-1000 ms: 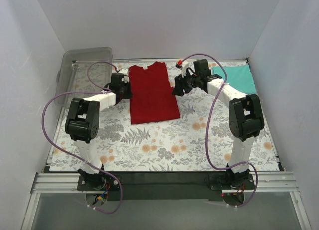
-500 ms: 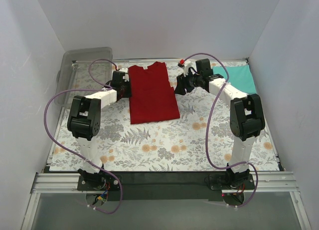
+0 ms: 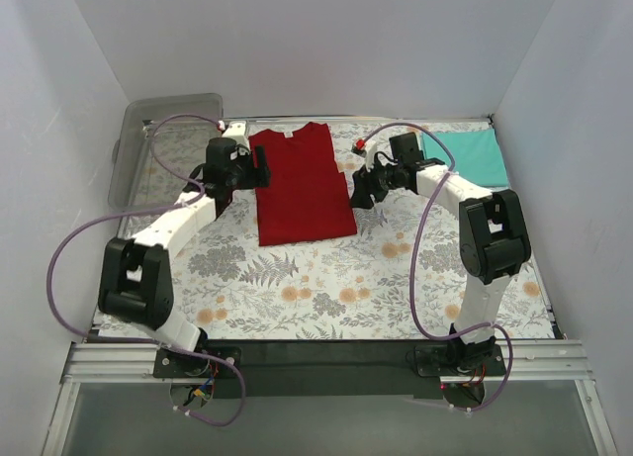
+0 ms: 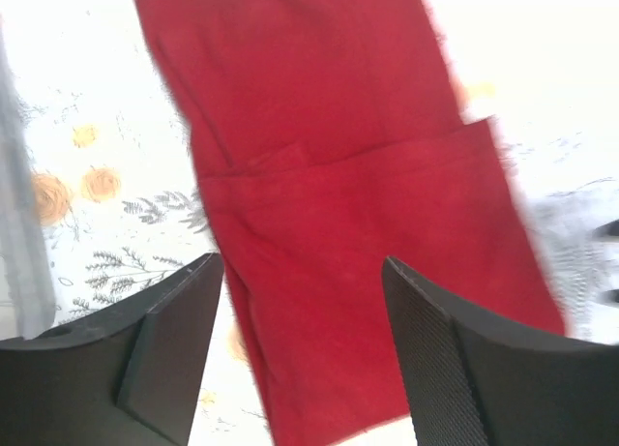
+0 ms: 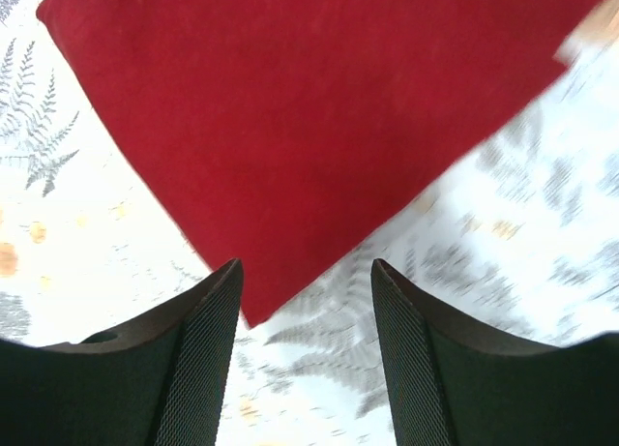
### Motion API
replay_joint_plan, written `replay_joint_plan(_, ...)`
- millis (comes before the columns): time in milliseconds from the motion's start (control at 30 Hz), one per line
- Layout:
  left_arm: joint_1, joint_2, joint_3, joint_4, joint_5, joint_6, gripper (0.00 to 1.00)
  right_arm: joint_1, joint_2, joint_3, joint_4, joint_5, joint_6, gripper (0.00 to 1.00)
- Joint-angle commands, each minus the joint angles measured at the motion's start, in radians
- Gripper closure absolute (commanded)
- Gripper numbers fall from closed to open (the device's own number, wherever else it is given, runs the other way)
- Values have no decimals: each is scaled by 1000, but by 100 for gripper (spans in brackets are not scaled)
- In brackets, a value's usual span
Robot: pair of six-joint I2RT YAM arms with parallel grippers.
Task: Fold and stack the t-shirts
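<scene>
Floral print is seen across the counter (image 3: 297, 288). Farther back, the deep red shirt (image 3: 302, 184) is laid flat, folded narrow. The left pincer (image 4: 300, 265) is held over its left edge, jaws parted and empty. The right pincer (image 5: 306, 267) is held just beside its right edge, likewise parted and empty. The teal shirt (image 3: 470, 154) is spread far right of it, and the clear bin (image 3: 148, 130) far left.

In your left wrist view, the left gripper (image 4: 300, 272) hangs above the red t-shirt (image 4: 319, 127). Its two dark fingers (image 4: 169, 344) stand apart, with nothing between them. The shirt lies flat on the floral tablecloth (image 4: 87, 175), and a fold edge crosses its width. A translucent bin wall (image 4: 19, 223) runs along your left edge. The right side is blurred.
</scene>
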Motion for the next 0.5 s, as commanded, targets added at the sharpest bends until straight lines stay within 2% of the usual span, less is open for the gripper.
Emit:
replay_joint_plan(0, 3, -224, -145, -4, 34, -82, 37, -4, -32, -62, -24, 45, 175, 47)
replay_joint_plan(200, 19, -511, -429, 13, 71, -224, 31, -1, -16, -144, 48, 61, 345, 44)
replay_joint_plan(233, 20, -577, -454, 12, 69, -237, 31, -1, -9, -147, 49, 52, 354, 44)
replay_joint_plan(467, 23, -755, -598, -18, 109, -404, 30, 27, 42, -179, 59, 1, 410, 44)
